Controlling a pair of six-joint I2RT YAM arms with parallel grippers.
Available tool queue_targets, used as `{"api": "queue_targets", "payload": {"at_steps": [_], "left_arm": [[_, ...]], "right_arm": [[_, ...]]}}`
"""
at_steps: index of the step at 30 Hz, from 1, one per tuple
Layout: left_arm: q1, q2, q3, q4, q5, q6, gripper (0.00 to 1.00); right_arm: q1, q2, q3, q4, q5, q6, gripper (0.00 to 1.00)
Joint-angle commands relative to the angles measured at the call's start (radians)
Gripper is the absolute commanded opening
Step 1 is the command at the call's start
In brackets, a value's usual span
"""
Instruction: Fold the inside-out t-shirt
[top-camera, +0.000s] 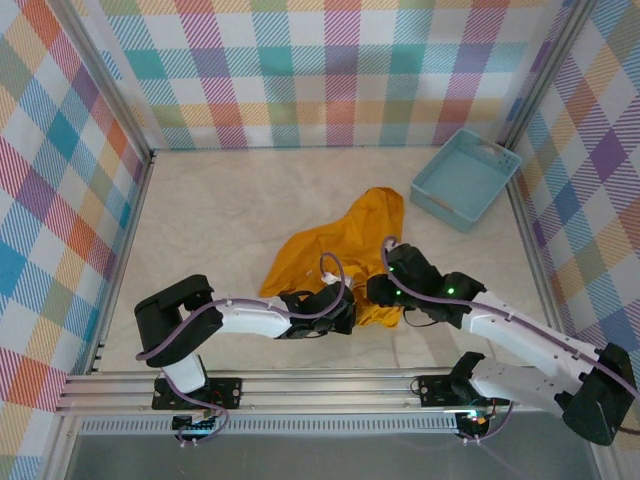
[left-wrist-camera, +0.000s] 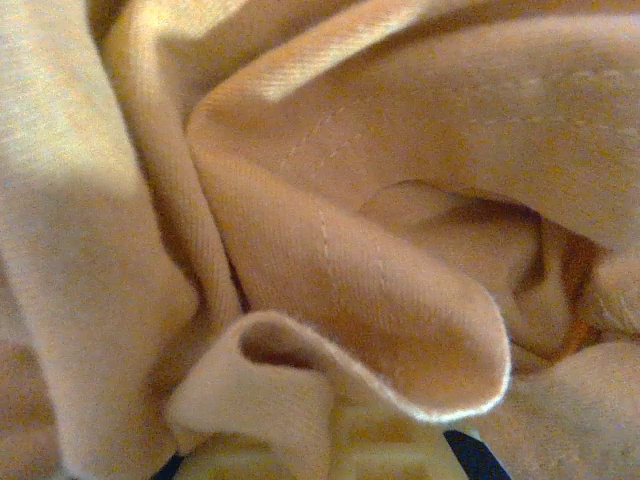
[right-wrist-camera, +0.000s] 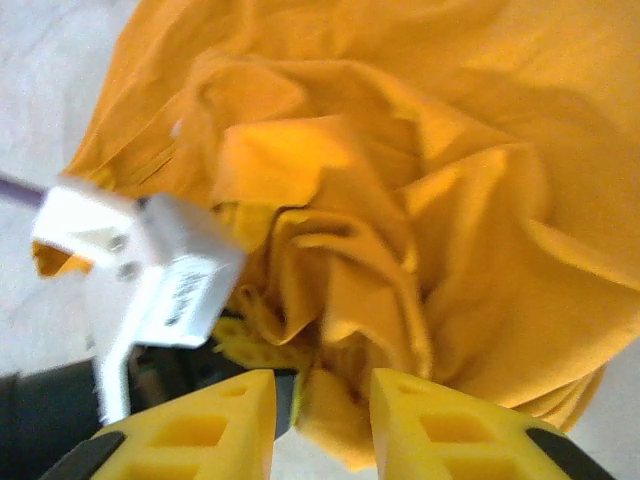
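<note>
Mustard-orange cotton, the inside-out t-shirt (top-camera: 340, 245) lay crumpled in a heap a little toward the near edge of the worktop (top-camera: 220, 200), around its middle, one lobe reaching toward the far right corner. Its folds and a stitched hem (left-wrist-camera: 350, 250) lay over the left claw (top-camera: 345, 312), which was sunk into the near side of the heap; it was closed. The right claw (right-wrist-camera: 320, 420) stood just beside it, yellow fingers (right-wrist-camera: 440, 430) apart with nothing between them. A light blue basket (top-camera: 465, 180) sat in the far right corner, apart from the shirt.
</note>
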Motion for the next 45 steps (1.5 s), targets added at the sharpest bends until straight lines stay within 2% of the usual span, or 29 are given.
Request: {"api": "queue_targets", "payload": {"at_steps": [1, 6, 10, 16, 29, 36, 41, 45], "left_arm": [[-0.012, -0.040, 0.002, -0.019, -0.029, 0.022, 0.00], [-0.013, -0.052, -0.011, -0.010, -0.036, 0.017, 0.00], [-0.013, -0.062, -0.021, -0.003, -0.041, 0.015, 0.00], [-0.013, -0.064, -0.024, 0.004, -0.033, 0.019, 0.00], [-0.012, -0.053, -0.018, 0.009, -0.023, 0.024, 0.00], [-0.013, -0.044, -0.009, 0.002, -0.017, 0.029, 0.00], [-0.013, -0.048, -0.011, -0.001, -0.024, 0.028, 0.00], [-0.013, -0.050, -0.010, -0.004, -0.027, 0.028, 0.00]], "right_arm": [[0.050, 0.049, 0.049, -0.087, -0.002, -0.106, 0.30], [0.052, 0.123, 0.039, -0.013, -0.080, -0.066, 0.27], [0.020, 0.196, 0.033, -0.026, -0.003, -0.004, 0.20], [0.007, 0.277, 0.043, -0.027, 0.112, -0.037, 0.19], [0.007, 0.361, 0.079, 0.002, 0.250, -0.136, 0.32], [0.007, 0.420, 0.122, 0.001, 0.331, -0.186, 0.34], [0.007, 0.465, 0.140, 0.004, 0.326, -0.207, 0.32], [0.007, 0.422, 0.151, -0.028, 0.312, -0.220, 0.33]]}}
